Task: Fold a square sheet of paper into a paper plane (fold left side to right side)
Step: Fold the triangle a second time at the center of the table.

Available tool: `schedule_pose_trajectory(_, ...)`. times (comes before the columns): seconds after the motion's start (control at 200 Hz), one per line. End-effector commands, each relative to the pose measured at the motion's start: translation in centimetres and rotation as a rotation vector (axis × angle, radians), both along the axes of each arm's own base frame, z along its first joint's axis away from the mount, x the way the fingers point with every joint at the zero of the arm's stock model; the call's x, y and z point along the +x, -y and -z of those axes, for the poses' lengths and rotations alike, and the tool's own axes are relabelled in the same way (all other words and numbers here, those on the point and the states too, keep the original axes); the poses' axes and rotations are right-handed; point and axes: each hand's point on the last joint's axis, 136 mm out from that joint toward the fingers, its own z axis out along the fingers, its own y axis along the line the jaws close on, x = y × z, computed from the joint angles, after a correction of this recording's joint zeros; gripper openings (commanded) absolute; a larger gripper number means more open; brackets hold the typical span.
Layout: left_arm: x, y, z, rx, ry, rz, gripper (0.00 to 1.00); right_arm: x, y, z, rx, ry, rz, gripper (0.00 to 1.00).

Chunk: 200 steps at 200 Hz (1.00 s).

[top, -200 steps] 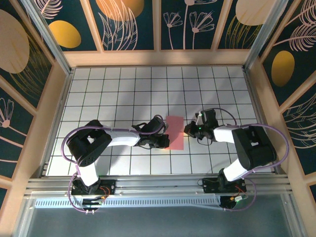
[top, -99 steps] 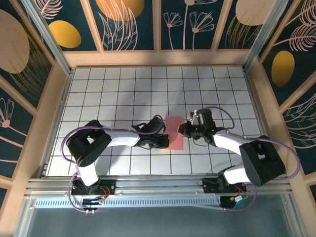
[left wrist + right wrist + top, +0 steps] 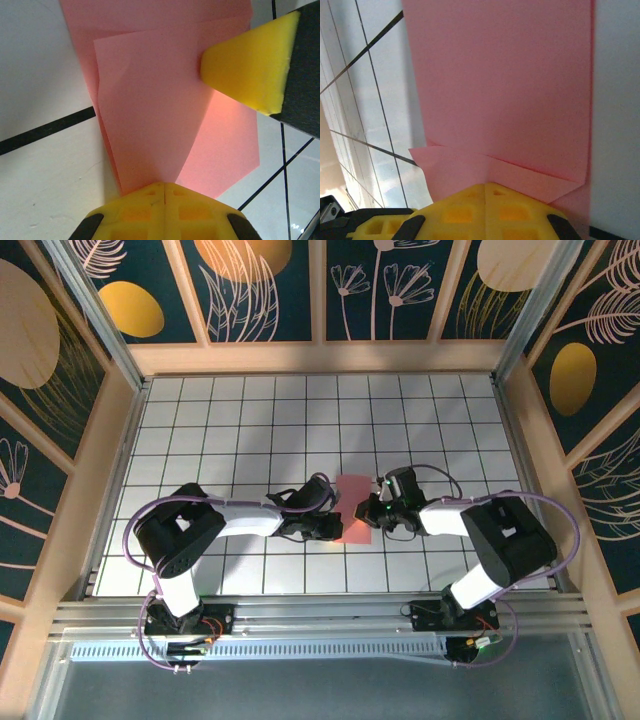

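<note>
Between L gripper (image 3: 164,186) & R gripper (image 3: 485,186), both closed, lies folded pink sheet (image 3: 352,498), seemingly pinned.

**Top external view, centre.** The left gripper (image 3: 328,527) covers the lower left edge of the square sheet of paper (image 3: 353,502), and the right gripper (image 3: 372,512) covers its right edge. Creases are too small to tell.

**Left wrist view.** The sheet runs off the top of the frame. Its near end is hidden beneath the closed fingers (image 3: 145,212) at the bottom. The right edge crops the other gripper's black finger (image 3: 250,65).

**Right wrist view.** The sheet is cut off at the top edge.
</note>
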Motion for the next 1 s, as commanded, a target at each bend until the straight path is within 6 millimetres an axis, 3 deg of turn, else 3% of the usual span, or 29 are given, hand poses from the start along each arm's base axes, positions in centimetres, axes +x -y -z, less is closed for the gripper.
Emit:
schedule_pose_trajectory(0.0, -0.1, -0.5, -0.3, 0.019, -0.033, -0.023, 0.0, -0.2, 1.3, 1.1, -0.031, -0.013, 0.036, 0.0)
schedule_pose_trajectory(0.265, 0.8, 2.2, -3.7, -0.093, -0.014, 0.004, 0.0, -1.6, 2.3, 2.2, -0.039, -0.046, 0.036, 0.0)
schedule_pose_trajectory(0.355, 0.7, 2.4, -3.3, -0.096, -0.026, 0.012, 0.0, -1.8, 2.3, 2.4, -0.038, -0.054, 0.032, 0.0)
schedule_pose_trajectory(0.38, 1.2, 3.2, -4.3, -0.117, -0.009, 0.018, 0.0, -1.8, 2.3, 2.4, -0.038, -0.055, 0.032, 0.0)
schedule_pose_trajectory(0.716, 2.6, 4.6, -3.2, -0.09, 0.009, 0.042, 0.0, -1.8, 2.2, 2.5, -0.048, -0.066, 0.026, 0.0)
schedule_pose_trajectory(0.996, 2.6, 3.8, -1.5, -0.048, -0.001, 0.024, 0.0, -1.9, 2.3, 2.7, -0.052, -0.074, 0.026, 0.0)
